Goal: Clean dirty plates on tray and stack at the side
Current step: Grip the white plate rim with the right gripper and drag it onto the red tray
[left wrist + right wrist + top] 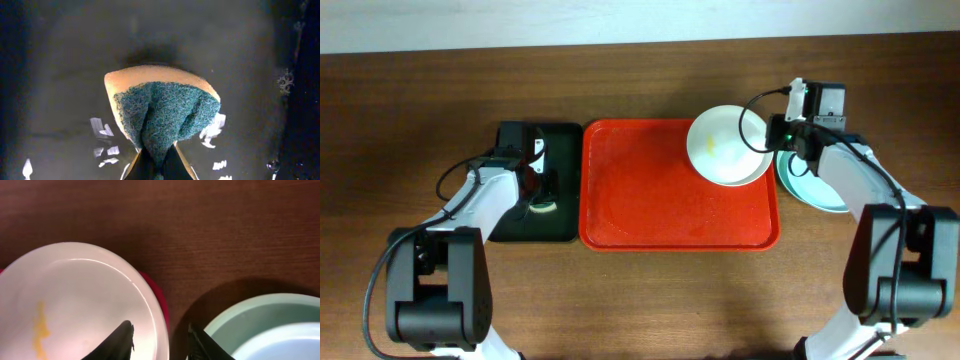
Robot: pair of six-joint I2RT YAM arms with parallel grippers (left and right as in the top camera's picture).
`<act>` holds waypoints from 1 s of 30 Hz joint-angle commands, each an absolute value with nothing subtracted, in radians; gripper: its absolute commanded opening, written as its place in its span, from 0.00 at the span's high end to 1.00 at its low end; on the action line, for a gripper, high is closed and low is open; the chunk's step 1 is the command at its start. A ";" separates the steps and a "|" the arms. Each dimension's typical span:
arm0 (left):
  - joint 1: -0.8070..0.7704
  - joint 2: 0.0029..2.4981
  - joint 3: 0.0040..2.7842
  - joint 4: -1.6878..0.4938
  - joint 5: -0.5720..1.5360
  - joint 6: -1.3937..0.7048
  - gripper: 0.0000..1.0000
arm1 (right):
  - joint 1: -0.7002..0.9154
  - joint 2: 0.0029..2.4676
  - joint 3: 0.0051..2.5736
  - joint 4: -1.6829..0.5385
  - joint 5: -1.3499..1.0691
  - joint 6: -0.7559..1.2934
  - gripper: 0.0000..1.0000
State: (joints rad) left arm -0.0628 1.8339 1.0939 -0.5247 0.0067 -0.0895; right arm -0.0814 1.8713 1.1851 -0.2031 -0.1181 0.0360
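Note:
The white plate with a yellow smear lies at the red tray's far right corner and overhangs its rim. In the right wrist view the plate fills the left, with a sliver of the tray beside it. My right gripper is open, one finger over the plate and one outside its rim. Two pale blue plates sit stacked on the table right of the tray. My left gripper is shut on a yellow-and-green sponge.
A smaller black tray lies left of the red tray, wet with droplets; the sponge is held over it. Brown wooden table runs all round. Both arms' bases stand at the near edge.

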 commanded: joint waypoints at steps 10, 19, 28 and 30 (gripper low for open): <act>-0.067 1.853 1.087 -0.501 -0.007 -0.073 1.00 | -0.078 1.985 1.184 -0.135 -0.123 0.030 0.96; -0.067 1.869 1.087 -0.496 -0.007 -0.073 1.00 | -0.046 1.820 1.184 -0.217 -0.180 0.033 0.96; -0.067 1.869 1.087 -0.495 -0.007 -0.073 1.00 | 0.107 1.761 1.181 -0.516 -0.180 0.035 0.96; -0.067 1.869 1.087 -0.494 -0.007 -0.073 1.00 | 0.144 1.762 1.178 -0.571 -0.180 0.067 0.96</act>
